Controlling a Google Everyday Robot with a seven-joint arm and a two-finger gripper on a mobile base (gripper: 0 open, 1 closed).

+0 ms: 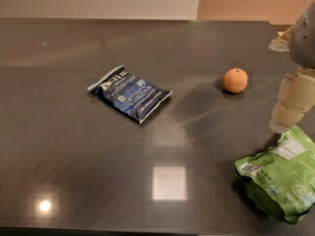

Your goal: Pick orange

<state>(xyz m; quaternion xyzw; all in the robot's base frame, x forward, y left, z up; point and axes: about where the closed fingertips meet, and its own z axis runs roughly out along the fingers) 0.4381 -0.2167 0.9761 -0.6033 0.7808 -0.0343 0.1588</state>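
The orange (235, 80) is a small round fruit lying on the dark grey table (98, 171), right of the middle and toward the far side. My gripper (288, 107) is a cream-coloured part hanging down at the right edge of the view. It is to the right of the orange and a little nearer than it, above the table. It does not touch the orange and holds nothing that I can see.
A dark blue snack bag (130, 93) lies flat left of the orange, near the table's middle. A green snack bag (280, 181) lies at the front right, just below the gripper. The table's far edge meets a pale wall.
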